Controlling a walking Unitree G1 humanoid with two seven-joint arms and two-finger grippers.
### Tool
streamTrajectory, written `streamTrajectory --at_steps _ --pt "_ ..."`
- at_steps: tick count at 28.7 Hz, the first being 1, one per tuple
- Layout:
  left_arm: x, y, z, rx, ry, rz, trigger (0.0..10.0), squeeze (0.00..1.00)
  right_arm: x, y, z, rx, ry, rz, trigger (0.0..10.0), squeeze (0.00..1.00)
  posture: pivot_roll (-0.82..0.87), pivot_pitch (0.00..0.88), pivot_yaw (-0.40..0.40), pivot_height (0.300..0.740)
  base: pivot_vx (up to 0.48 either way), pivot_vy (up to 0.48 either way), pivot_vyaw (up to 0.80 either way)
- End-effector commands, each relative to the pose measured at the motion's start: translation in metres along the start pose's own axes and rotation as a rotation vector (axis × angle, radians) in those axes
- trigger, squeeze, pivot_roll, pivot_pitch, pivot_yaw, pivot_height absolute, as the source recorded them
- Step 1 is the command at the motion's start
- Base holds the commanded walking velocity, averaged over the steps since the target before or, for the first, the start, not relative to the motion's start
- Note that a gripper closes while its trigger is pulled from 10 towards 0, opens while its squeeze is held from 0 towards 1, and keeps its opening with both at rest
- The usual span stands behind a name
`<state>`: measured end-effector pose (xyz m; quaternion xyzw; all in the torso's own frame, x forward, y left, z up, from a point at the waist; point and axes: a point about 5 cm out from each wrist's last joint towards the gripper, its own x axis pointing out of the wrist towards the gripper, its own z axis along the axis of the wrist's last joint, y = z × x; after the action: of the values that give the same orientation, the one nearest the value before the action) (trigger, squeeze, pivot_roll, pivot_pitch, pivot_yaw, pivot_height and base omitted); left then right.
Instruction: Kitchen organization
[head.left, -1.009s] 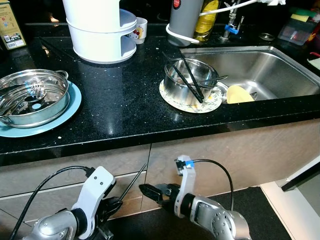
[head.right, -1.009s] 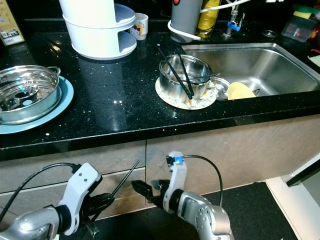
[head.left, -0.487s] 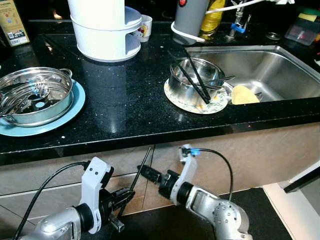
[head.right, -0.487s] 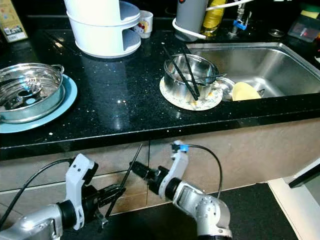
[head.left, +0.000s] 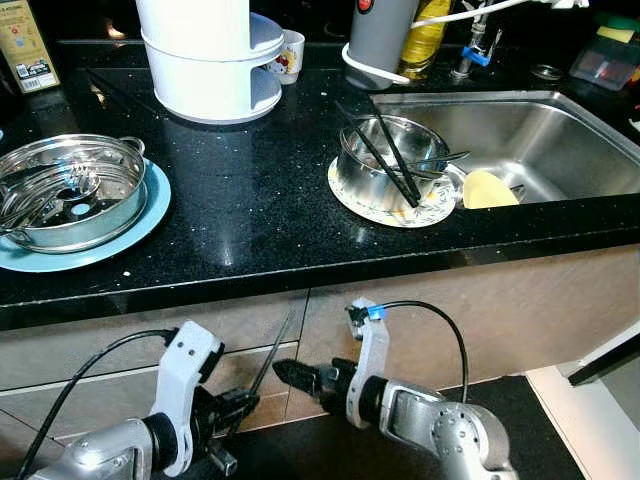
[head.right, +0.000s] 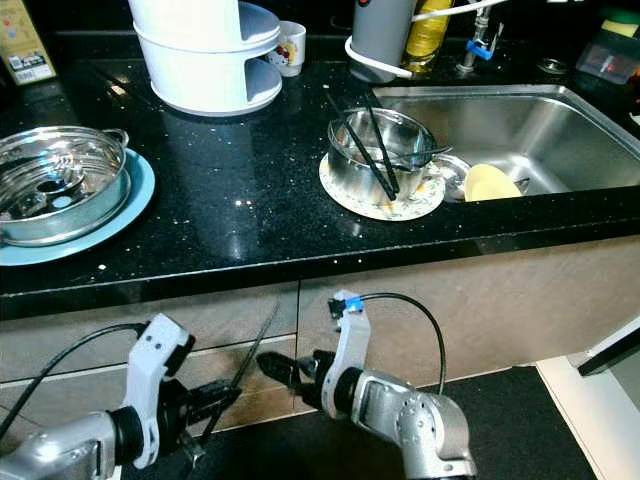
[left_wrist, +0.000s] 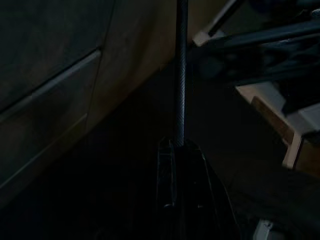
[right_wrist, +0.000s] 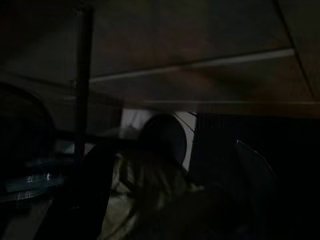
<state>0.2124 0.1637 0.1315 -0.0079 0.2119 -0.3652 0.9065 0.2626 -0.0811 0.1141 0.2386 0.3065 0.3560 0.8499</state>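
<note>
Below the counter edge, my left gripper (head.left: 238, 404) is shut on a thin black chopstick (head.left: 277, 348) that slants up toward the cabinet front. In the left wrist view the chopstick (left_wrist: 180, 75) rises from between the fingers (left_wrist: 167, 185). My right gripper (head.left: 288, 374) hangs just right of that chopstick, pointing left at it, a small gap apart. On the black counter a steel bowl (head.left: 372, 175) sits on a patterned plate (head.left: 428, 212). Two more black chopsticks (head.left: 390, 160) and a spoon lean in it.
A steel steamer pot (head.left: 65, 190) rests on a blue plate (head.left: 130, 235) at the left. At the back stand a white stacked container (head.left: 205, 60), a mug (head.left: 290, 55), a grey flask (head.left: 375, 35) and an oil bottle (head.left: 428, 30). The sink (head.left: 560, 130) holds a yellow item (head.left: 487, 188).
Both arms have dropped lower since half a second ago. My right gripper has drawn back from the chopstick, which stays in my left gripper. Camera shifted slightly early on.
</note>
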Motion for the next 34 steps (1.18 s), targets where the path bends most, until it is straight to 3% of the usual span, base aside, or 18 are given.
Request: streamTrajectory --at_steps 1,12,28,29,30,32,34 --pt "0.001 -0.002 -0.01 -0.019 0.053 -0.021 0.0 0.0 -0.003 0.007 -0.003 0.033 -0.003 0.052 10.0 0.0 -0.09 0.212 -0.085 0.74 0.0 0.0 0.0" --pt "0.001 -0.007 -0.017 -0.016 0.103 -0.05 0.0 0.0 0.008 0.029 0.007 0.237 -0.142 0.176 10.0 0.0 -0.09 0.22 -0.085 0.74 0.0 0.0 0.0" --pt "0.004 -0.006 -0.013 -0.012 0.076 -0.057 0.0 0.0 0.015 0.036 -0.001 0.292 -0.101 0.166 10.0 0.0 -0.09 0.222 -0.084 0.74 0.0 0.0 0.0" --pt "0.004 -0.006 -0.013 -0.012 0.075 -0.059 0.0 0.0 0.015 0.036 -0.002 0.296 -0.099 0.167 8.3 0.0 -0.09 0.222 -0.084 0.74 0.0 0.0 0.0" --pt "0.005 -0.006 -0.013 -0.011 0.074 -0.06 0.0 0.0 0.016 0.037 -0.002 0.301 -0.098 0.169 4.6 0.0 -0.09 0.222 -0.084 0.74 0.0 0.0 0.0" --pt "0.005 -0.006 -0.013 -0.011 0.074 -0.061 0.0 0.0 0.016 0.037 -0.002 0.307 -0.099 0.172 4.0 0.0 -0.09 0.222 -0.084 0.74 0.0 0.0 0.0" --pt "0.007 -0.007 -0.012 -0.009 0.072 -0.065 0.0 0.0 0.017 0.039 -0.002 0.319 -0.096 0.182 2.5 0.0 -0.09 0.222 -0.084 0.74 0.0 0.0 0.0"
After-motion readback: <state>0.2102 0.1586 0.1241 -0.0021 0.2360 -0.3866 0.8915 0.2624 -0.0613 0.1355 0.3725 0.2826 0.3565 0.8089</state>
